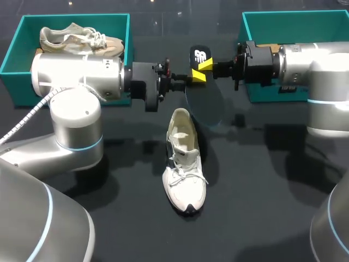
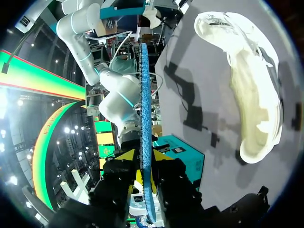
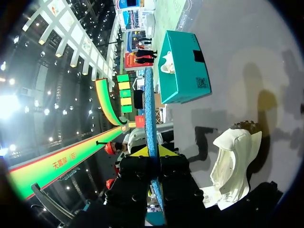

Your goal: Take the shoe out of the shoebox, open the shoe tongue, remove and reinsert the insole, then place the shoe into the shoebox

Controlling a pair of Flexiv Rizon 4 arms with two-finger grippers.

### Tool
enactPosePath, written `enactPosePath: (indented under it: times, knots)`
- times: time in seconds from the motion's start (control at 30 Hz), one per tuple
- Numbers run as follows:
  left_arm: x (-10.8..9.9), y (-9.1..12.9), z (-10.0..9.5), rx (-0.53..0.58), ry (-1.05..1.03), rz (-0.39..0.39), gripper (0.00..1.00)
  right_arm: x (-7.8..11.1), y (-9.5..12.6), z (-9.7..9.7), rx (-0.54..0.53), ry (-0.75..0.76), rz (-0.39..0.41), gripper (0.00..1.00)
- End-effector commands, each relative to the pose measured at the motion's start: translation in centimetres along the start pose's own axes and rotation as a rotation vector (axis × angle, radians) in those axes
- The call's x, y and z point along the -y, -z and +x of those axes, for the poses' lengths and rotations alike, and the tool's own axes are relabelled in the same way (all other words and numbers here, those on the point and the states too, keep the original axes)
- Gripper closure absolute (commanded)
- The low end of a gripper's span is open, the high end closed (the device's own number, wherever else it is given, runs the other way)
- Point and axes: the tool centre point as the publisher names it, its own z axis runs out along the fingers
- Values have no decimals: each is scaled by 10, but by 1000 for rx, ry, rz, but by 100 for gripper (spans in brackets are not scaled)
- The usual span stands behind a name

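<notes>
A white shoe (image 1: 185,166) lies on the black table, toe toward me, laces done up and its opening showing. Above its heel the dark insole (image 1: 206,103) is held flat in the air. My left gripper (image 1: 184,84) comes in from the left and my right gripper (image 1: 203,71) from the right, and they meet at the insole's far end. In the left wrist view the blue insole edge (image 2: 145,118) runs between the yellow tips of the left gripper (image 2: 144,154), which press on it. The right gripper (image 3: 152,151) is shut on the insole (image 3: 149,109) too. The shoe (image 2: 251,95) (image 3: 232,166) lies beside both.
A teal shoebox (image 1: 16,49) at the back left holds a second, beige shoe (image 1: 76,38). Another teal shoebox (image 1: 294,24) stands at the back right, partly behind my right arm. Both boxes show in the wrist views (image 3: 183,66) (image 2: 183,149).
</notes>
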Motion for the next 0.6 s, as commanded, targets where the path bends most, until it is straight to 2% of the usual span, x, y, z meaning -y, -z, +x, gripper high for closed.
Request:
enactPosePath:
  times: [0.03,0.23,0.27,0.3,0.33,0.43,0.6]
  knots:
    - [1,-1,-1,-7,-1,0,100,1,-1,0,3,0,0,100]
    - [2,-3,-2,-7,-1,-1,100,1,-1,0,3,0,0,100]
    - [3,-3,-2,-7,-1,-2,100,1,-1,0,3,0,0,93]
    - [3,-2,-2,-9,-1,-3,100,1,-1,0,3,0,0,59]
    - [4,-1,-2,-12,-2,-5,100,1,0,0,1,3,0,0]
    - [6,6,-1,-42,4,-27,100,2,5,-1,-1,11,-3,0]
    - [9,29,3,-75,35,-43,100,6,19,-1,-6,31,-21,0]
